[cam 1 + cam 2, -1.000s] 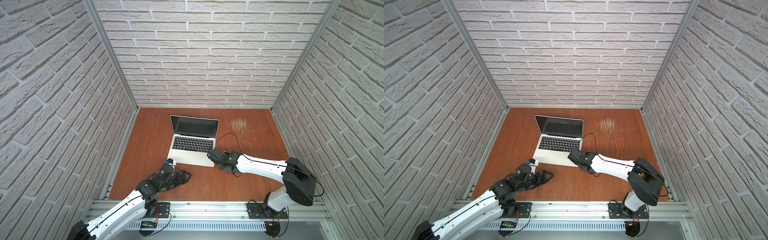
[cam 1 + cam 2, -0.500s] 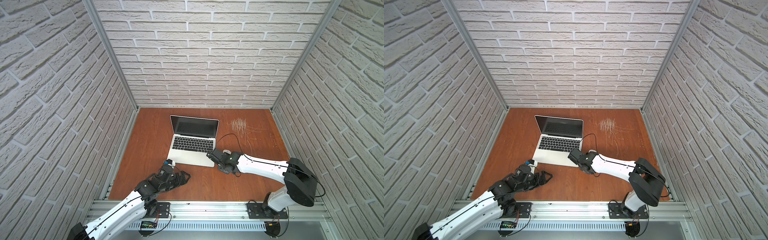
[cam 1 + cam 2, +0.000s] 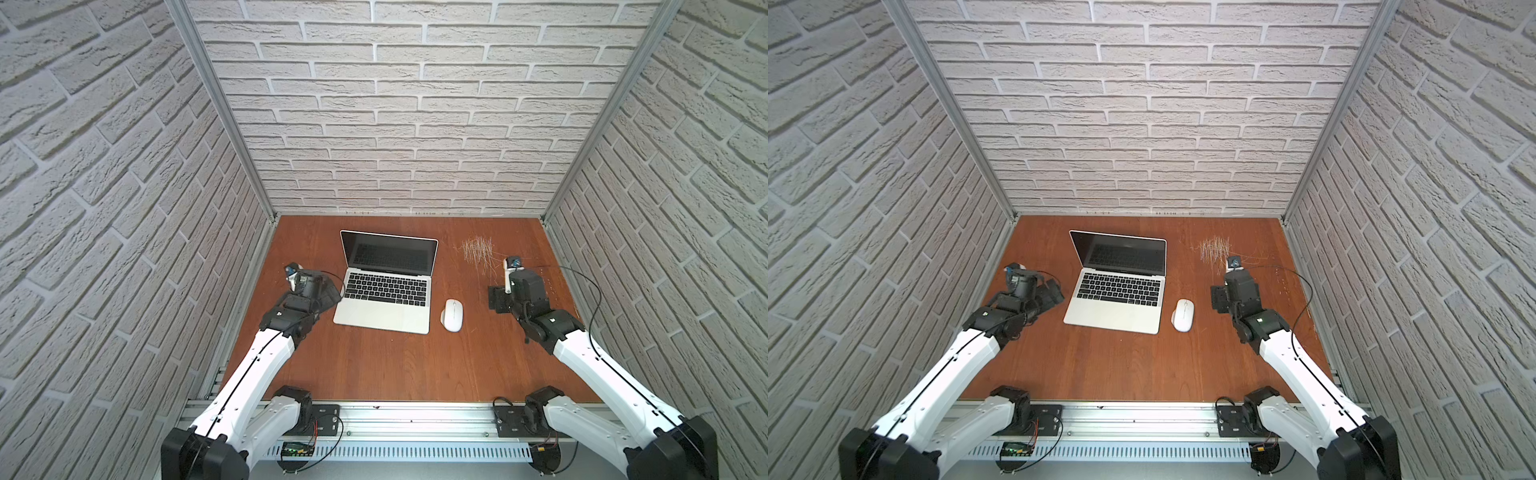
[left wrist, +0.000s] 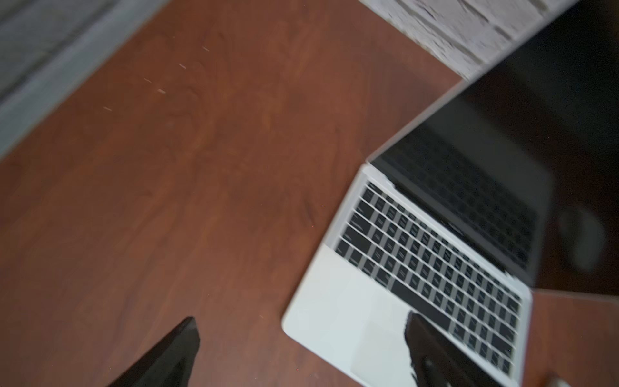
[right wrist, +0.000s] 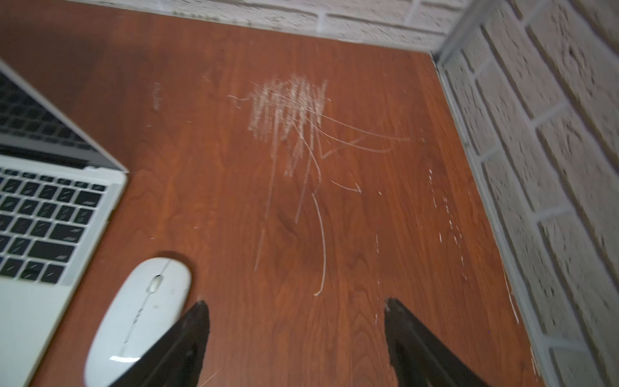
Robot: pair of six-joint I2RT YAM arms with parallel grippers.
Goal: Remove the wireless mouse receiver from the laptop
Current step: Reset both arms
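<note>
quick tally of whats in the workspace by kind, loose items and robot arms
laptop: 1
mouse: 1
robot arms: 2, left arm and right arm
total: 4

The laptop, slim and silver with black keys, stands open with its screen dark, flat on the desk, nearer the far edge and slightly skewed.
</note>
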